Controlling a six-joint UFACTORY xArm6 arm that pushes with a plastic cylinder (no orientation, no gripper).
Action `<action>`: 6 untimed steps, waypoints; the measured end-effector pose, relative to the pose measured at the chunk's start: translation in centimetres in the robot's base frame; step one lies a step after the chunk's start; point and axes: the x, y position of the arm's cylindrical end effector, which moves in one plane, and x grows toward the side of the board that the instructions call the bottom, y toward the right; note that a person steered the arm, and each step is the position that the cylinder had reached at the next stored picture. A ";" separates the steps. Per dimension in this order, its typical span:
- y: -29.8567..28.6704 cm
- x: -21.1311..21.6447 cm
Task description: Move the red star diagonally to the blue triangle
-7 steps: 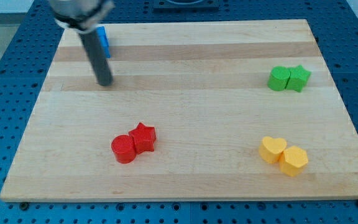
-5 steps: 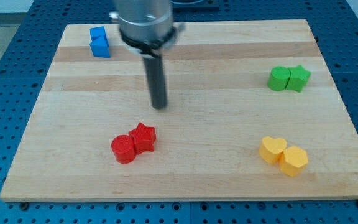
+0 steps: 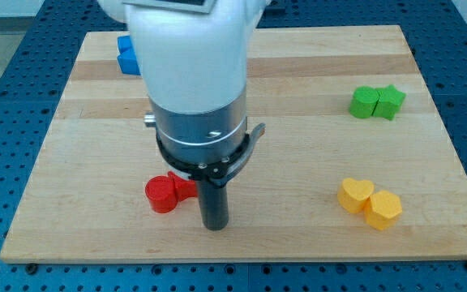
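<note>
My tip [image 3: 214, 226] rests on the board just to the lower right of the red pair. The red star [image 3: 185, 187] is mostly hidden behind the rod and arm; only its left part shows. The red cylinder [image 3: 161, 195] touches the star on its left. Two blue blocks [image 3: 126, 55] sit at the view's top left, partly hidden by the arm; I cannot make out the blue triangle's shape here.
Two green blocks [image 3: 376, 102] sit together at the right. A yellow heart [image 3: 355, 195] and a yellow hexagon [image 3: 383, 209] sit at the lower right. The wooden board [image 3: 314, 162] lies on a blue perforated table.
My tip has moved from the upper left, across the middle of the board, down to just lower right of the red star. The arm now covers much of the board's centre. No block has moved.
</note>
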 end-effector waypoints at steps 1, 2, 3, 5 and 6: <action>-0.7 -3.4; -1.9 -7.6; -6.3 -7.5; -5.5 -3.3; -10.4 -5.5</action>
